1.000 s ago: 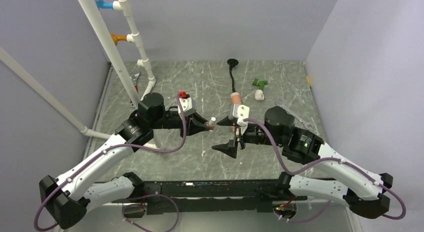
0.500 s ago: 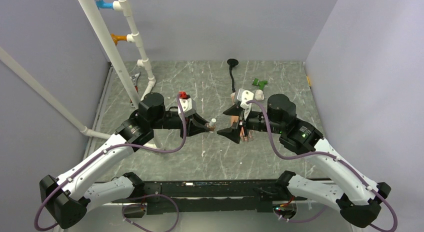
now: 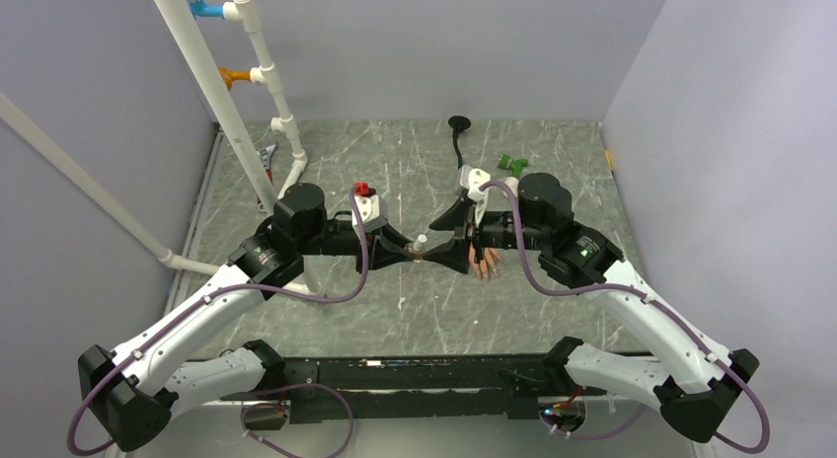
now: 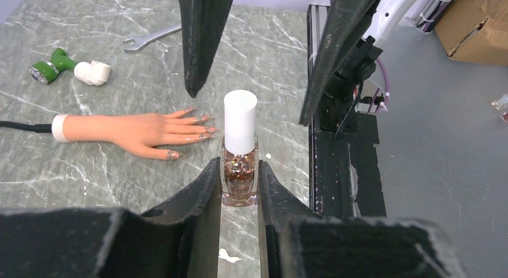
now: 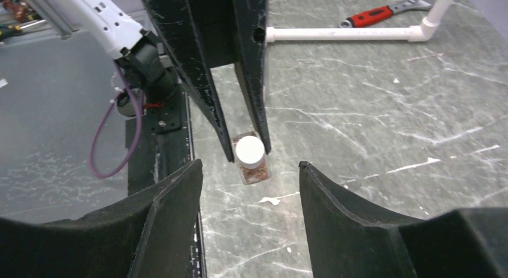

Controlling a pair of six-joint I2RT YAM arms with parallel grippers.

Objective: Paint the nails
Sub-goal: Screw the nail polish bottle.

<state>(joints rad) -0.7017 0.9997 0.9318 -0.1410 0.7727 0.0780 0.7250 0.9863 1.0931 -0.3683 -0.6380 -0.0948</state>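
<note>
A small bottle (image 4: 239,177) of brown glitter polish with a white cap (image 4: 240,119) is held off the table. My left gripper (image 4: 238,167) is shut on its glass body. My right gripper (image 4: 250,104) is open, one finger on each side of the cap with a gap on both sides. In the right wrist view the bottle (image 5: 252,165) sits just ahead of the right gripper (image 5: 248,165). The peach mannequin hand (image 4: 132,131) lies flat on the table beyond, and its nails (image 4: 203,118) show glitter. From above, its fingers (image 3: 484,265) stick out below the right gripper (image 3: 441,243).
A white pipe frame (image 3: 247,93) stands at the back left with a red-handled wrench (image 5: 374,15) near its foot. A green and white fitting (image 4: 60,62), a silver spanner (image 4: 150,41) and a black cable with a round base (image 3: 459,130) lie at the back.
My right gripper has swung back towards the bottle, uncovering the mannequin fingers, and its jaws have narrowed around the cap. The left gripper and bottle have stayed still.
</note>
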